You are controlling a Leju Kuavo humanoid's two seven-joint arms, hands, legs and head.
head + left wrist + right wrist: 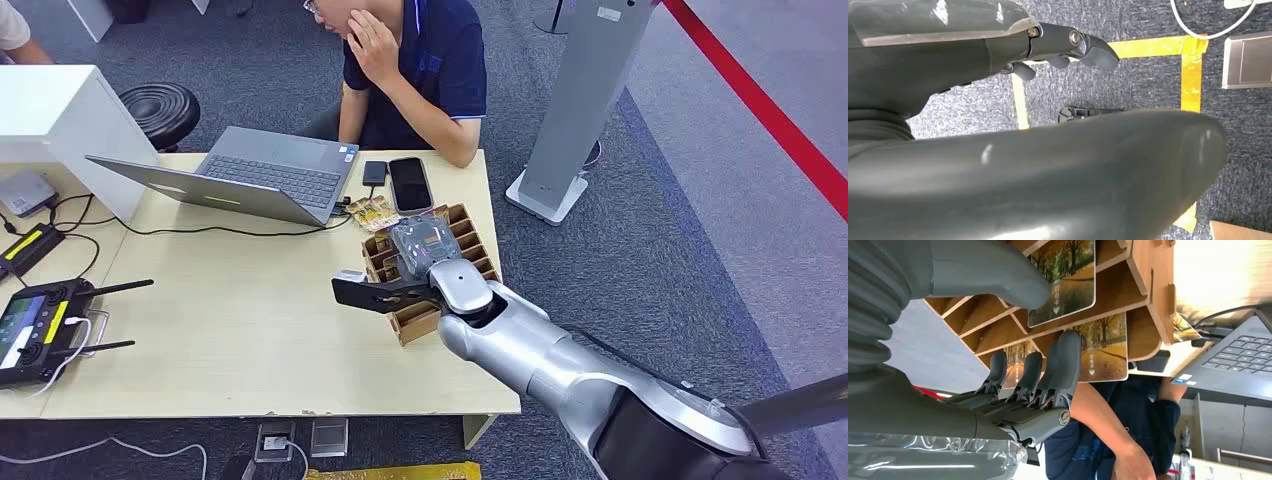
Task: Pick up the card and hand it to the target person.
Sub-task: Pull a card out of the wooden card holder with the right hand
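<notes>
While the slotted brown cardboard card rack (pixel 440 265) stands near the bench's right edge, the silver right arm reaches in from below so that the right hand (pixel 400 292) lies level with the rack's open face. Each autumn-avenue picture card (pixel 1103 350) stands on edge between partitions, which leaves one border exposed for pinching. In the right wrist view the thick grey thumb (pixel 998 270) lies against one card while the dark fingers (pixel 1065 360) rest on the face of the neighbouring card; fingers and thumb are apart, and no card is clamped between them yet. The hand appears placed to slide a card out along its slot rather than lift it.

The pale wooden bench (pixel 250 330) also carries a grey open laptop (pixel 250 175), a black smartphone (pixel 410 184) and a black handheld controller with antennas (pixel 45 320). A seated person in a dark blue shirt (pixel 425 70) faces the rack from the far side, presumably the recipient. The rack's partitions and the laptop's corner crowd the withdrawal path.

The left hand (pixel 1068 47) hangs over grey carpet marked with yellow floor tape (pixel 1190 70), fingers open and extended and holding nothing.
</notes>
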